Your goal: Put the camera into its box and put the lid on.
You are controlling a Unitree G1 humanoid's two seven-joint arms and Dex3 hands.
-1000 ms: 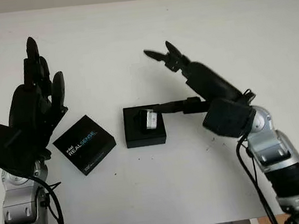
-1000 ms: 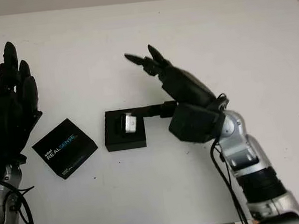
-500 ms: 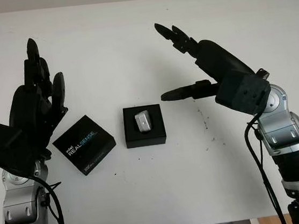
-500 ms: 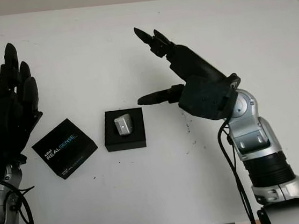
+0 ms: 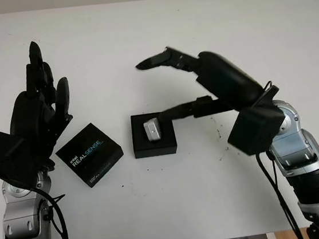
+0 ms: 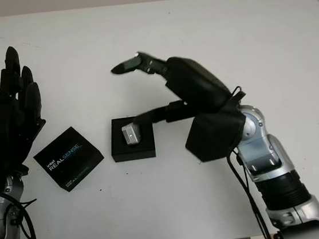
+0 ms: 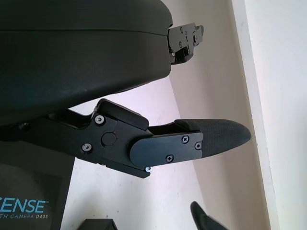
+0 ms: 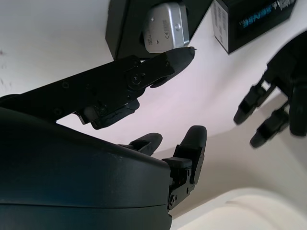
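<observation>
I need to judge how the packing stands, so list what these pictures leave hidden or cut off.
- Whether the camera sits fully down in the box: the eye views look from above, and the right hand reaches over it.
- Whether that hand's lower finger touches the camera: not clear.
- The lid: its print is cut off by the edge in the left wrist view.
- The left hand, open, covers the table beneath it.

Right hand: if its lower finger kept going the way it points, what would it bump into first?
Probably the silver camera lying in the open black box; the right hand is open and that lower finger aims at it, though depth is uncertain.
</observation>
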